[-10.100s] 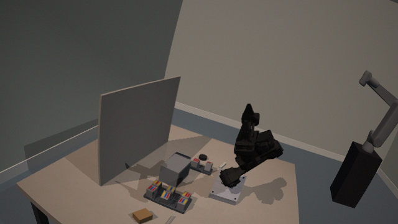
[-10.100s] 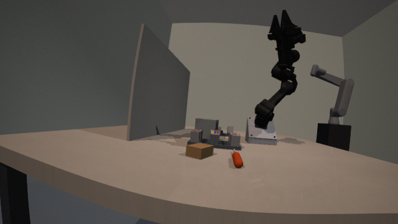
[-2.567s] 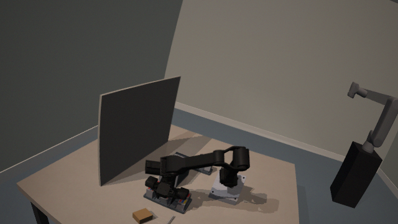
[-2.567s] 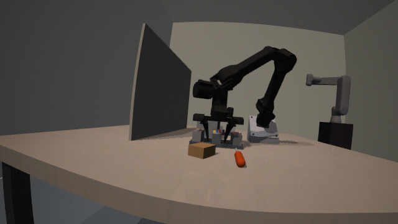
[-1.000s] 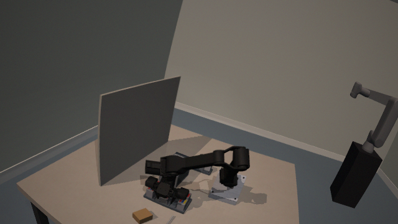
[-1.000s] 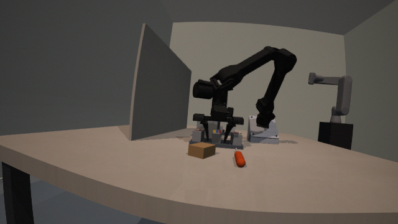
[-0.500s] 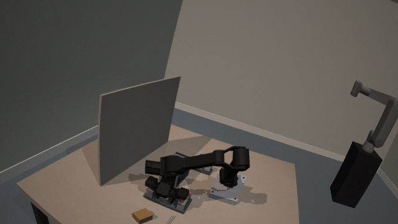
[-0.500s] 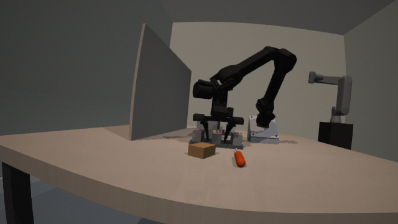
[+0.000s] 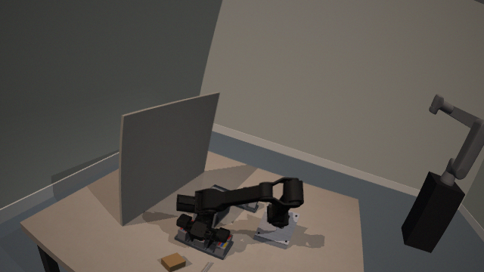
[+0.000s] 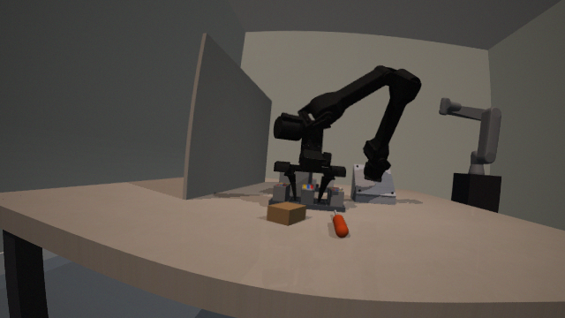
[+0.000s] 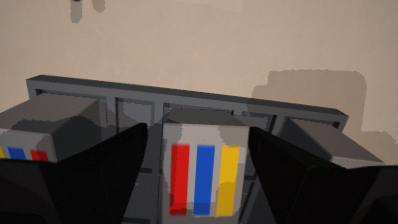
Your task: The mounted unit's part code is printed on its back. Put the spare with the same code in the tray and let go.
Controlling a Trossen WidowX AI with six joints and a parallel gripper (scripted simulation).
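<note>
My gripper (image 10: 307,200) (image 11: 198,131) is open, its fingers lowered on both sides of the middle grey spare (image 10: 307,197) (image 11: 205,135), with a gap beside each fingertip. Its stripes read red, blue, yellow from left to right in the wrist view. A left spare (image 11: 67,112) shows yellow, blue and red; a right spare (image 11: 332,140) has its stripes hidden. All three sit in the dark rack (image 11: 190,95) (image 9: 202,248). Behind the arm, a dark-rimmed grey piece (image 9: 251,208) is partly hidden; I cannot tell if it is the tray. The mounted unit's code is not visible.
A tall grey panel (image 9: 166,159) (image 10: 229,119) stands left of the arm. An orange-brown block (image 9: 173,261) (image 10: 286,213) and a red-handled screwdriver (image 10: 340,226) lie in front of the rack. The arm's base meets a bolted light plate (image 9: 269,234) (image 10: 381,192) at right.
</note>
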